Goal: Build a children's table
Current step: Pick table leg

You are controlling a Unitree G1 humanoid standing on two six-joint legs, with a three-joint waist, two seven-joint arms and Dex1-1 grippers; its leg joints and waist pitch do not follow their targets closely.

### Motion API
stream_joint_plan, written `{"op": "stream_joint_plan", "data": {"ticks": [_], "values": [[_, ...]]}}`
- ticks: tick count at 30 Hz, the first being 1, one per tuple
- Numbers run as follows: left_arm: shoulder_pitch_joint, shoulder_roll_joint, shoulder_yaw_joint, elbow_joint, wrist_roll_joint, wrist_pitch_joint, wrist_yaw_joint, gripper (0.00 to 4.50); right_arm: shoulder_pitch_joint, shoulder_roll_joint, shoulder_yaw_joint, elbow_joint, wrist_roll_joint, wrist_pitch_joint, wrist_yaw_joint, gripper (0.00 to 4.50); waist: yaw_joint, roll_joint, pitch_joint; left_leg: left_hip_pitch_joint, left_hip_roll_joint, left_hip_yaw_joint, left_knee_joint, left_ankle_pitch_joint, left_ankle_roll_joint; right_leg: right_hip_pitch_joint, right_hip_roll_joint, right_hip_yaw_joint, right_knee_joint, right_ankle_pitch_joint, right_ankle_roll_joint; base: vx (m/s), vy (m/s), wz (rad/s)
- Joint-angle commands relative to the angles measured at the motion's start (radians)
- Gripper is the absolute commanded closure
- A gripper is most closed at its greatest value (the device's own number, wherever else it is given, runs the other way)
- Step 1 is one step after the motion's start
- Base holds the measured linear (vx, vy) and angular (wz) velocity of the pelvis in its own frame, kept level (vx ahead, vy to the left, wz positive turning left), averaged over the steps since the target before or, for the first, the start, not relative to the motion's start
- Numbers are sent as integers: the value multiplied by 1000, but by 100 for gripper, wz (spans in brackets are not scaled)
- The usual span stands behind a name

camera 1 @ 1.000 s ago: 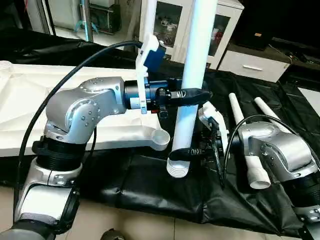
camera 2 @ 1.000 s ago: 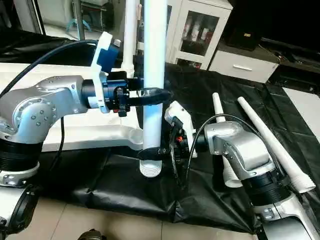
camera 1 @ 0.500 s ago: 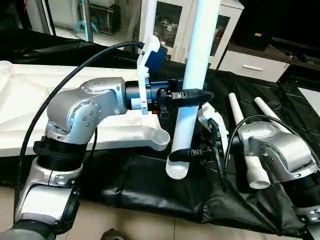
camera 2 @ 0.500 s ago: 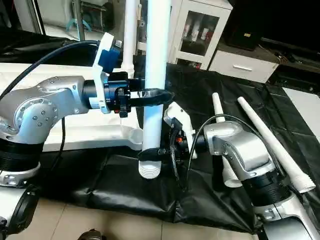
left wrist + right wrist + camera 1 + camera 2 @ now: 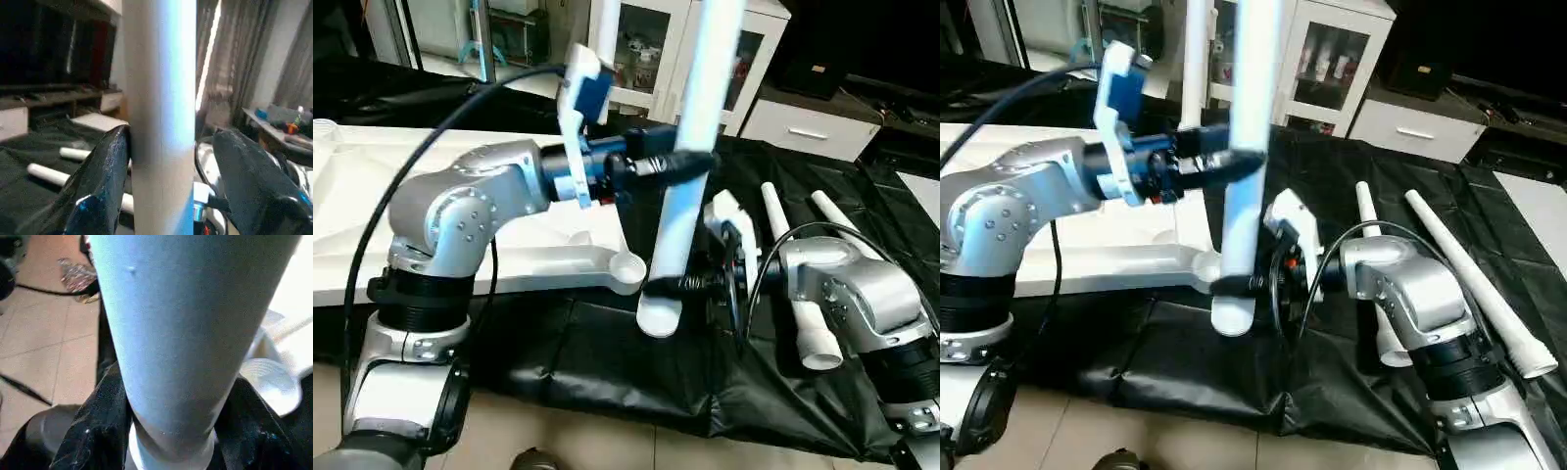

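Left gripper: the left gripper (image 5: 690, 164) is reaching in level from the left, its two glossy black fingers (image 5: 100, 181) spread around the upright leg; one finger is touching the tube and a gap is showing at the other, so it is standing released rather than clamping.
Right gripper: the right gripper (image 5: 680, 285) is clenching the same leg near its lower end, its black fingers (image 5: 100, 431) pressing against both sides of the tube.
Held leg: one long, smooth, round white plastic leg (image 5: 683, 166) is standing nearly upright, leaning slightly, with its bottom end hanging just above the black cloth (image 5: 607, 362) and just beside the tabletop's corner socket.
Tabletop: one white plastic tabletop (image 5: 352, 211) is lying flat on the left, with raised ribs crossing its surface and a round cup-shaped socket (image 5: 626, 269) sitting at its near corner.
Spare legs: two more white tube legs (image 5: 1469, 279) are lying side by side on the wrinkled black cloth to the right, partly behind the right arm.
Another leg: one thin white tube (image 5: 1197, 59) is standing upright farther back.
Arms: two silver metal forearms (image 5: 460, 211) with round bolted joints are framing the scene.
Background: white cabinets with glass doors (image 5: 641, 44) are standing behind.
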Motion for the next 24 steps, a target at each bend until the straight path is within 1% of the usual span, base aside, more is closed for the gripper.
{"op": "stream_joint_plan", "data": {"ticks": [1,2,3,4,5,6,7,8,9,10,11,12,13,14,15,16,17,18,19,20,21,22,23,24], "values": [[-33,-12,54,29,-16,-32,52,122,-18,-2,-56,19,-1,-25,-43,261,0,33,-74,20,24,-6,-72,-255,-95,47,-48,34,-61,-200,-156,0,0,0],[-27,-8,81,33,-18,-50,61,121,-25,5,-74,45,-14,-36,-82,261,-2,30,-73,19,25,-6,-73,-259,-95,47,-47,34,-63,-201,-155,0,0,0],[-15,0,118,36,-21,-70,73,121,-34,14,-98,81,-33,-49,-136,261,-5,33,-73,20,24,-6,-73,-263,-100,45,-47,34,-63,-198,-156,0,0,0],[-8,5,137,36,-23,-80,79,121,-38,18,-111,99,-43,-56,-164,261,-7,30,-74,20,23,-6,-72,-264,-104,46,-47,32,-62,-206,-158,0,0,0],[15,25,152,33,-9,-92,83,121,-38,21,-128,125,-69,-77,-214,261,-6,33,-74,20,24,-7,-72,-259,-108,45,-49,33,-61,-203,-158,0,0,0],[50,64,111,22,50,-121,62,121,-28,22,-139,131,-78,-81,-238,261,-9,32,-73,20,22,-6,-73,-257,-112,45,-45,33,-60,-204,-155,0,0,0],[69,86,86,15,83,-137,49,121,-23,22,-145,132,-81,-81,-248,261,-11,32,-71,20,24,-7,-76,-266,-107,45,-44,34,-61,-216,-141,0,0,0],[91,110,46,13,130,-159,38,121,-14,24,-150,130,-89,-84,-266,261,-11,34,-71,21,24,-7,-77,-266,-106,45,-45,34,-63,-224,-132,0,0,0],[130,153,-48,18,235,-215,22,121,5,29,-157,120,-104,-91,-299,261,-12,34,-71,23,26,-8,-79,-256,-99,43,-45,35,-67,-228,-111,0,0,0],[130,153,-48,18,235,-215,22,121,5,29,-157,120,-104,-91,-299,262,-14,39,-73,26,27,-7,-79,-253,-103,41,-44,35,-62,-218,-106,0,0,0],[142,166,-86,22,275,-240,20,121,12,32,-159,116,-109,-95,-310,262,-13,41,-75,28,26,-5,-77,-250,-104,39,-43,35,-61,-201,-114,0,0,0],[161,187,-151,28,321,-261,-1,121,20,40,-166,111,-113,-99,-333,262,-11,42,-75,29,28,-5,-77,-243,-104,38,-42,35,-58,-171,-128,0,0,0],[172,206,-210,44,367,-296,-24,121,24,44,-169,105,-112,-99,-341,262,-9,41,-74,26,27,-5,-78,-248,-105,39,-43,34,-57,-170,-134,0,0,0],[186,229,-282,68,422,-334,-55,121,30,49,-174,99,-110,-98,-353,262,-9,44,-73,25,26,-5,-79,-259,-104,40,-44,35,-58,-180,-132,0,0,0],[198,255,-368,113,499,-400,-91,121,35,55,-178,90,-106,-96,-365,262,-7,42,-72,26,26,-6,-81,-262,-102,40,-45,35,-63,-190,-127,0,0,0],[199,257,-373,117,505,-405,-94,121,35,55,-178,89,-106,-96,-366,262,-9,41,-71,25,25,-6,-82,-275,-102,40,-46,36,-64,-211,-119,0,0,0],[200,265,-411,157,554,-464,-108,121,38,59,-180,84,-103,-94,-371,262,-9,44,-70,24,24,-6,-82,-279,-98,39,-46,37,-70,-226,-110,0,0,0],[199,267,-427,182,580,-499,-114,121,38,61,-182,82,-101,-93,-374,262,-12,42,-73,22,25,-7,-82,-277,-103,42,-48,38,-66,-228,-104,0,0,0],[194,261,-436,218,592,-526,-126,121,41,63,-188,75,-95,-89,-375,262,-13,52,-74,22,25,-8,-81,-273,-107,41,-49,38,-63,-219,-110,0,0,0],[194,261,-436,218,592,-526,-126,121,41,63,-188,75,-95,-89,-375,262,-13,52,-74,22,25,-8,-81,-273,-107,41,-49,38,-63,-219,-110,0,0,0],[180,248,-449,282,607,-557,-167,121,49,65,-198,58,-88,-80,-377,262,-17,49,-73,23,25,-7,-81,-289,-109,40,-49,37,-64,-218,-126,0,0,0],[178,246,-450,289,611,-560,-172,139,51,64,-199,55,-87,-78,-378,262,-19,51,-73,24,25,-7,-80,-294,-108,40,-50,37,-63,-221,-133,0,0,0],[173,246,-460,312,627,-574,-187,139,55,64,-201,48,-86,-75,-379,262,-20,51,-73,24,26,-7,-81,-297,-107,40,-50,37,-63,-221,-136,0,0,0],[167,252,-474,334,644,-591,-200,149,58,64,-202,43,-86,-74,-380,262,-20,52,-73,24,26,-8,-81,-301,-105,39,-50,37,-64,-224,-138,0,0,0]]}}
